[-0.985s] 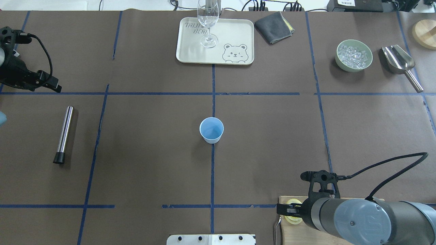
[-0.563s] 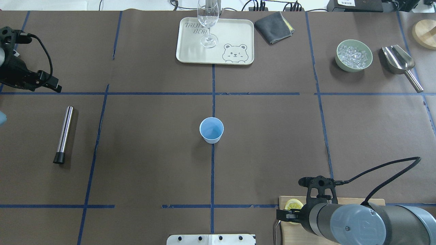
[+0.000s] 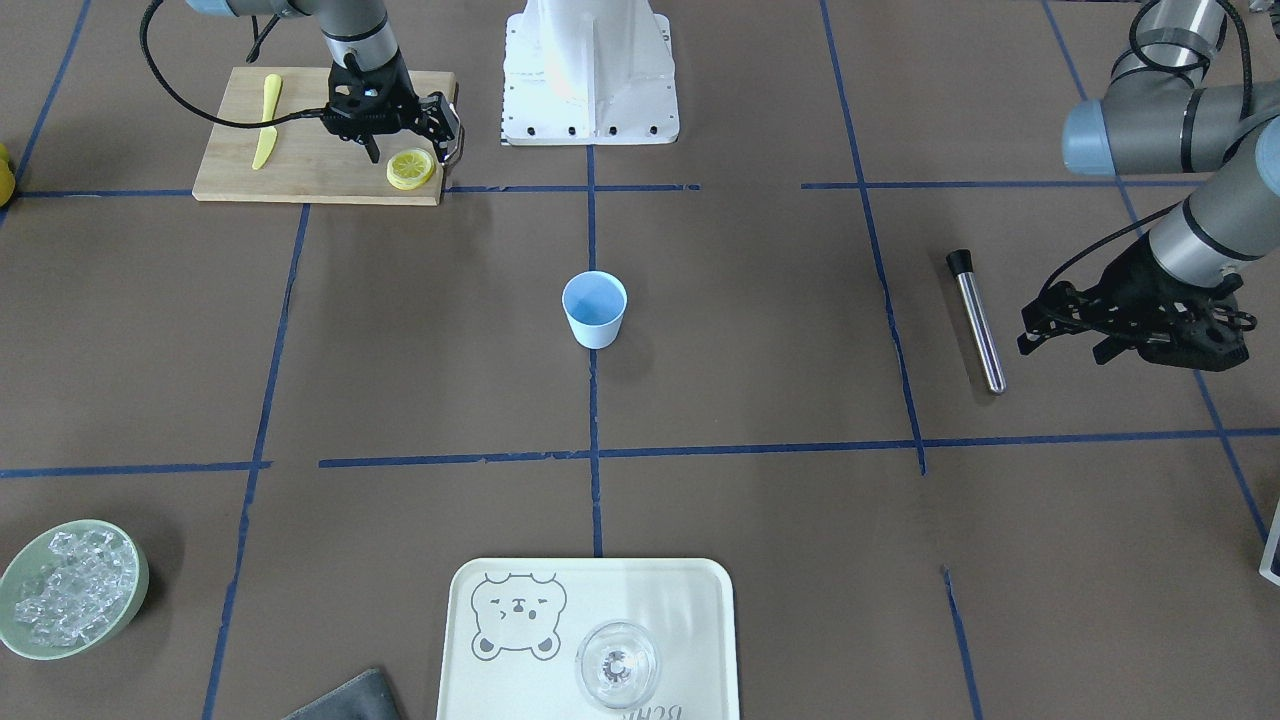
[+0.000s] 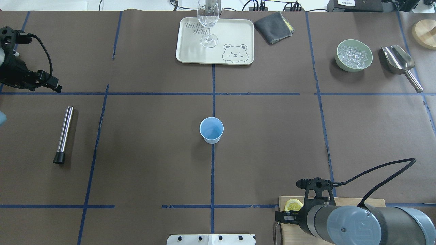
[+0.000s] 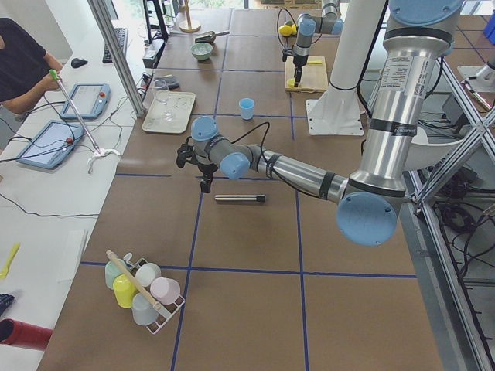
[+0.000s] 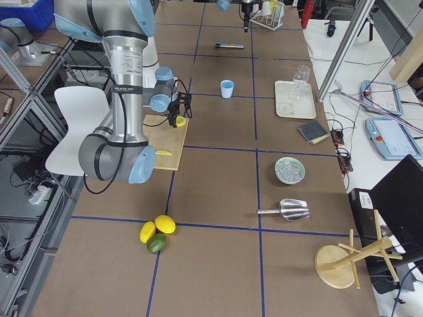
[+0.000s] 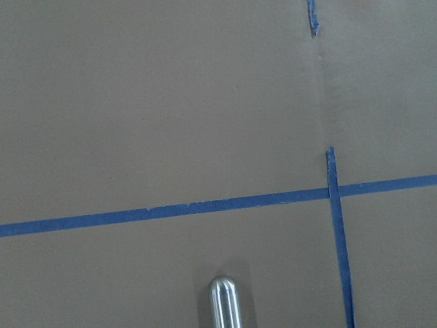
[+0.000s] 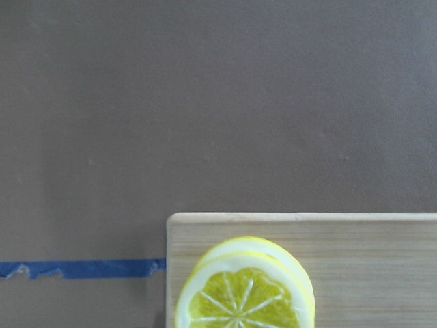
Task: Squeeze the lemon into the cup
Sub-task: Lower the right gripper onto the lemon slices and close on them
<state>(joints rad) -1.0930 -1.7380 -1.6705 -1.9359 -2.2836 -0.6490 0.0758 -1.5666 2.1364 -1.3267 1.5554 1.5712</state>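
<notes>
The light-blue cup [image 4: 211, 129] stands upright at the table's middle, also in the front view [image 3: 594, 305]. A stack of lemon slices [image 4: 293, 205] lies on the corner of the wooden cutting board [image 4: 376, 202], and fills the lower edge of the right wrist view [image 8: 242, 294]. My right gripper [image 4: 285, 216] hovers right over the slices; in the front view [image 3: 412, 148] its jaws look open and empty. My left gripper [image 4: 56, 87] hangs far left, above the table; it looks open and empty.
A yellow plastic knife [image 3: 265, 120] lies on the board. A steel rod [image 4: 64, 132] lies at the left. At the back stand a tray [image 4: 235, 30] with a clear glass [image 4: 207, 23], a grey cloth [image 4: 274, 26], a green bowl of ice [image 4: 353, 55] and a scoop [image 4: 398, 61].
My right gripper has moved only a little, and is over the lemon stack on the board's corner. The left arm and the cup have not moved.
</notes>
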